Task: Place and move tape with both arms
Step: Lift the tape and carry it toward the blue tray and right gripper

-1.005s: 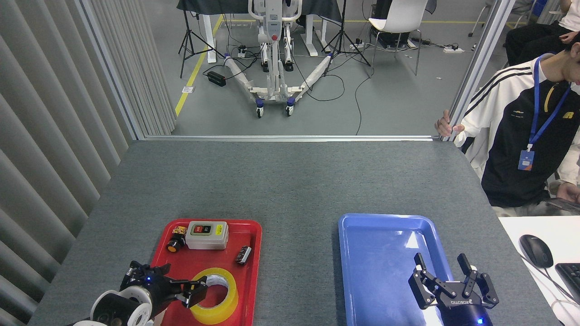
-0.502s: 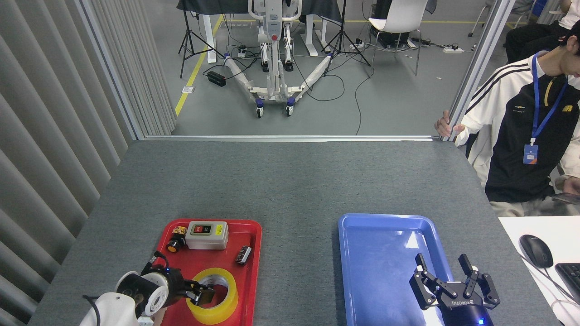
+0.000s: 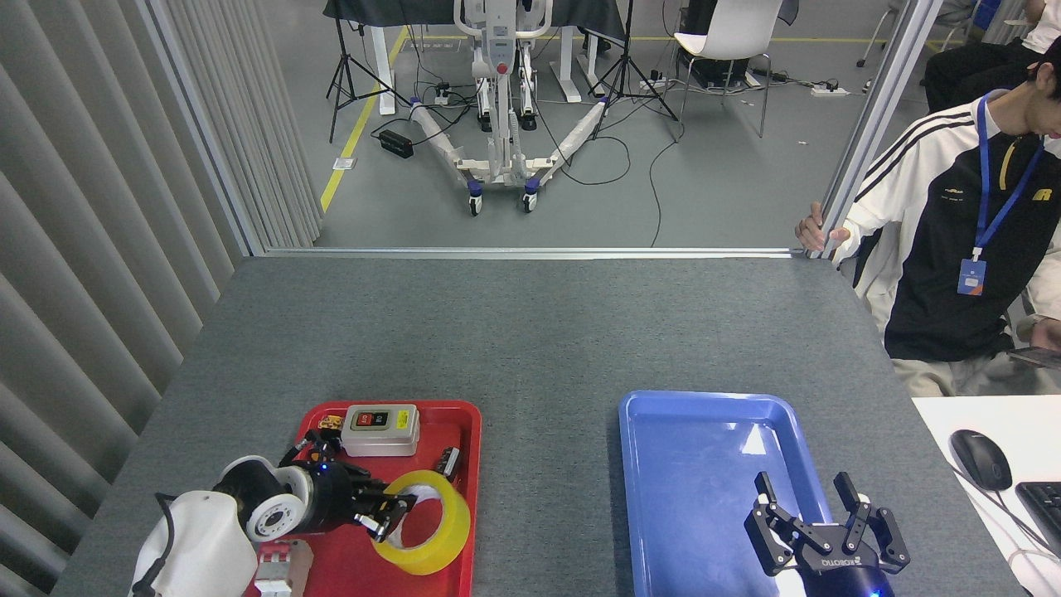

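My left pincer point(image 3: 388, 516) is clamped on the near wall of the yellow packing tape roll point(image 3: 431, 524), one finger through its core, tilting it off the red tray point(image 3: 466, 423) for carrying, while my right pincer point(image 3: 816, 518) waits spread and empty over the blue tray point(image 3: 696, 464).
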{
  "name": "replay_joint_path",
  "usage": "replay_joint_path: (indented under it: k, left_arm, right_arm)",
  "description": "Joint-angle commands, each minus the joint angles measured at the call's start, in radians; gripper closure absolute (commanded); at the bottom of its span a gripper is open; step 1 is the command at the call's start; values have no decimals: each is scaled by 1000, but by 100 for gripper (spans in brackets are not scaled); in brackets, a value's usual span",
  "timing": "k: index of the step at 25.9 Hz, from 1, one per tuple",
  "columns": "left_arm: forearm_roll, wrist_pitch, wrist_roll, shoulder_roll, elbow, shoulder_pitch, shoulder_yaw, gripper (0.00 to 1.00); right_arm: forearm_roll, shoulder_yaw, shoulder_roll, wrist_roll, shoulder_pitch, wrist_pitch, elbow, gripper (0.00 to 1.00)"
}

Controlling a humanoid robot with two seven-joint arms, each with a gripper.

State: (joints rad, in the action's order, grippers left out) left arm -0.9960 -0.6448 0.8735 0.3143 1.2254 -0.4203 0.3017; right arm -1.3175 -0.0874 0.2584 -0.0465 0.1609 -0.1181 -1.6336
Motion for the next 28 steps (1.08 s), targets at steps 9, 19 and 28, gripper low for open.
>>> replay_joint_path:
  k: [9,19,28]
  left_arm:
    - [487,-141,-53,-141,0,-2,-110,100]
    - [542,-141,-114,-373,-52,66,-10,100]
    - [543,-141,-116,-390,-67,67,-9,100]
  right_arm:
    - [0,0,-4,-12,5,-2,0,0]
    - [-28,0,5,-190,11,-667,-5,0]
    - [-29,6,-5,-185,75,-667,-84,0]
